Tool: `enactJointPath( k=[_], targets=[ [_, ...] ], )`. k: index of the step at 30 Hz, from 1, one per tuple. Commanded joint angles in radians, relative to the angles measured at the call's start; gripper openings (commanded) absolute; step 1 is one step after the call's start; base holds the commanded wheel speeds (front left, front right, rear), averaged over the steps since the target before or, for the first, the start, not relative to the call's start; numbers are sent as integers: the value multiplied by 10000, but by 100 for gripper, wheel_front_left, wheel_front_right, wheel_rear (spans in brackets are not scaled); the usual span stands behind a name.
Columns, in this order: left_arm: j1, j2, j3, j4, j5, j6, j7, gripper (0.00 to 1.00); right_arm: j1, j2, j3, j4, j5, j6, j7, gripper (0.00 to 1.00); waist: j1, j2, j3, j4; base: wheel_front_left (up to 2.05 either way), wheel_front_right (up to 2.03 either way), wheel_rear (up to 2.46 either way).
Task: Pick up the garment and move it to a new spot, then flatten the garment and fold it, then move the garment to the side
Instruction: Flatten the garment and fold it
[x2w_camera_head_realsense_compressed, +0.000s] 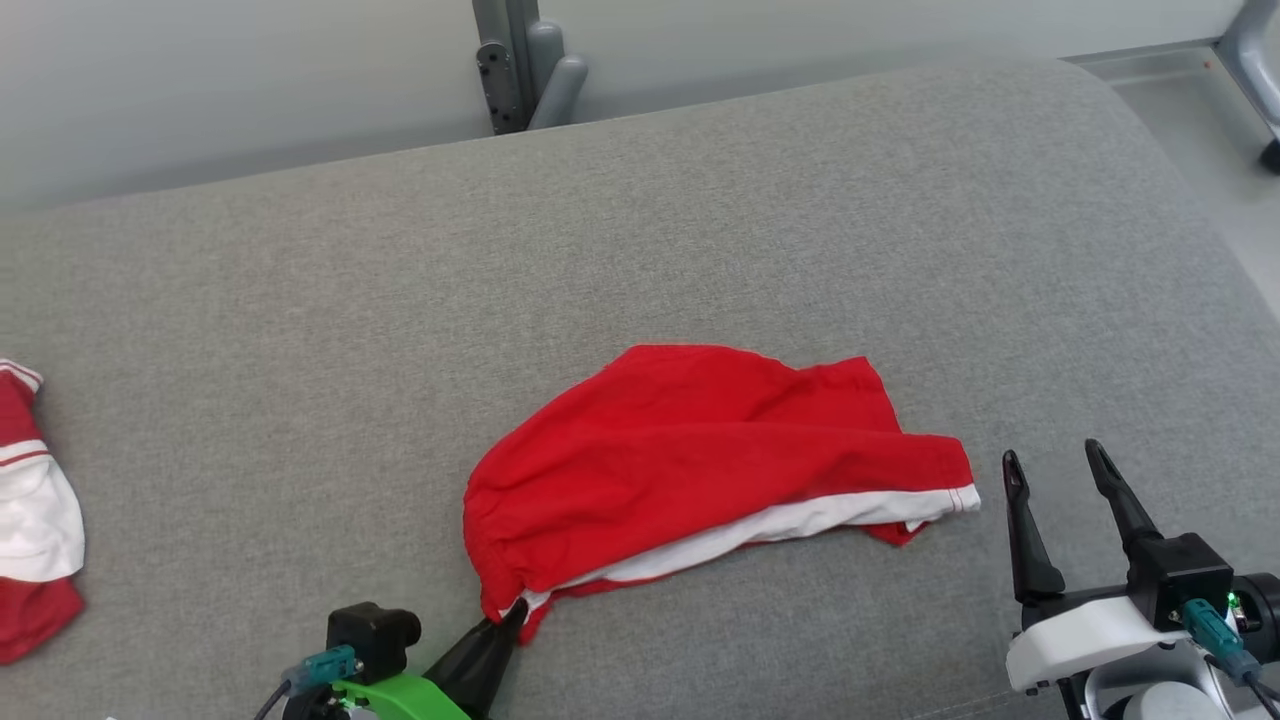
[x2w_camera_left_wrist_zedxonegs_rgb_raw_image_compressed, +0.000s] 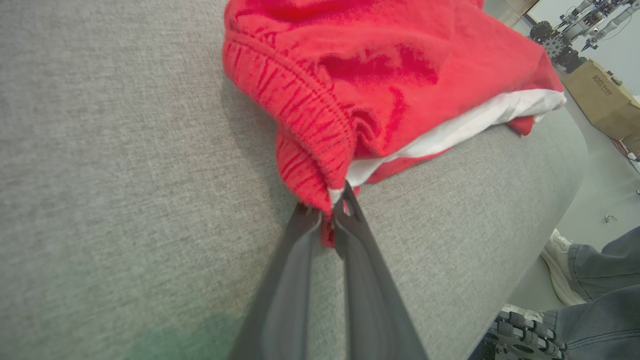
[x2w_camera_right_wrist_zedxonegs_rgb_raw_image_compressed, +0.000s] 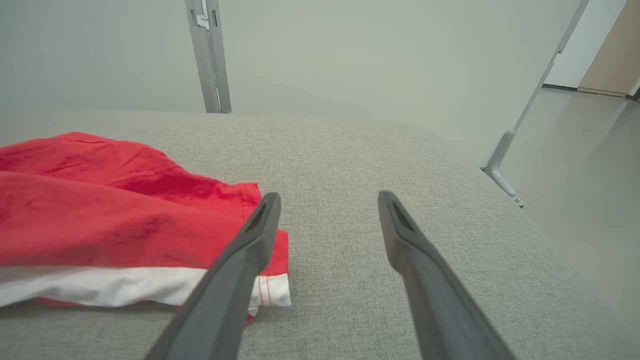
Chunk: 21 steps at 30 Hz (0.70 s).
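We are pinching the near waistband corner of the red shorts (x2w_camera_head_realsense_compressed: 700, 450), lying midway on the grey cushion (x2w_camera_head_realsense_compressed: 700, 200), in our closed left fingers (x2w_camera_head_realsense_compressed: 485, 650); our right fingers (x2w_camera_head_realsense_compressed: 1025, 540) are hovering wide open beside the hem.

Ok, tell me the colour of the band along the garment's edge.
White band on the red garment; right wrist view shows it best.

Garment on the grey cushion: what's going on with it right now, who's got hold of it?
The left gripper is shut on the near left corner of the red garment, which lies rumpled on the cushion, not yet flattened. The right gripper is open beside the garment's right end and holds nothing. A second garment, red and white, lies at the cushion's far left.
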Motion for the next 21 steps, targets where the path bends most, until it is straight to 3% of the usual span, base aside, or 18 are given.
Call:
enactJointPath(
  k=[1, 2, 5, 6, 7, 13, 17, 21],
  targets=[
    [5, -61, -34, 202, -62, -112, 0, 0, 100, -29, -28, -25, -120, 1, -32, 100, 0, 54, -142, 323, 0, 0, 0],
    [-48, -115, -68, 335, -67, -174, -4, 2, 108, -31, -34, -20, -157, -1, -32, 100, 0, 54, -164, 372, 0, 0, 0],
    [-142, -259, -138, 641, -190, -300, -6, 49, 148, -29, -13, -25, -190, -1, -32, 100, 0, 54, -208, 452, 0, 0, 0],
    [-173, -273, -167, 720, -185, -337, -9, 92, 167, -31, -11, -34, -205, 1, -32, 100, 0, 54, -225, 467, 0, 0, 0],
    [-177, -270, -196, 790, -203, -359, 5, 100, 188, -31, -5, -47, -219, 1, -32, 100, 0, 54, -246, 480, 0, 0, 0],
    [49, -61, -371, 785, -150, -352, 222, 100, 269, -31, -5, -180, -292, -1, -32, 100, 0, 54, -385, 470, 0, 0, 0],
    [368, 226, -188, 297, 3, 82, 81, 100, 464, -29, -104, -392, -342, -1, -32, 100, 0, 54, -554, 459, 0, 0, 0],
    [821, 499, 199, -457, 290, 789, -41, 100, 711, -29, -263, -683, -441, 1, -32, 100, 0, 54, -769, 551, 0, 0, 0]
  ],
)
